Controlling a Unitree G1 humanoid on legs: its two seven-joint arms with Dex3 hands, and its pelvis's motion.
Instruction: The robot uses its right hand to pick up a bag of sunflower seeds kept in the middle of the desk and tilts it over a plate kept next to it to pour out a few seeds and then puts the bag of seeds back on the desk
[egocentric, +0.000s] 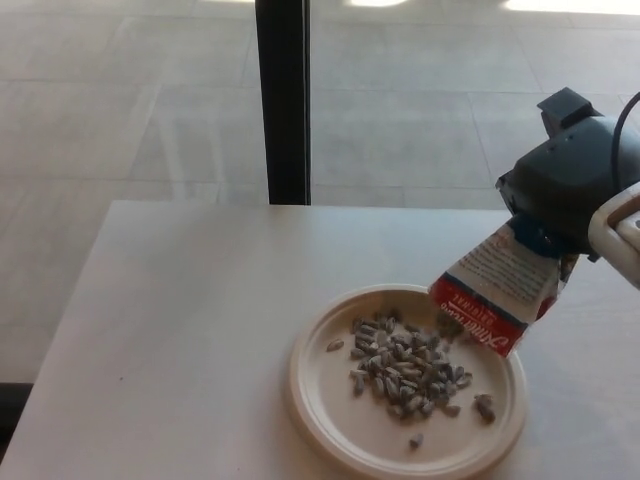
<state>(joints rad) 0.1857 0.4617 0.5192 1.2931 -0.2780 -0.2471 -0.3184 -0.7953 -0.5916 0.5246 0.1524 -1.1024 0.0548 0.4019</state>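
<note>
The right hand (570, 195) is seen in the head view clamped on the upper end of the bag of sunflower seeds (497, 288), which hangs below it, tilted mouth-down over the right rim of the plate (310, 400). A heap of seeds (405, 365) is spread on the plate, on the desk (180, 330).

Bright daylight, soft shadows, slightly grainy

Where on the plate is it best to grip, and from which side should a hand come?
Probably the raised rim of the plate on its left, approached from the left: that edge is bare, while seeds fill the middle and the right hand holds the bag over the right edge.
</note>
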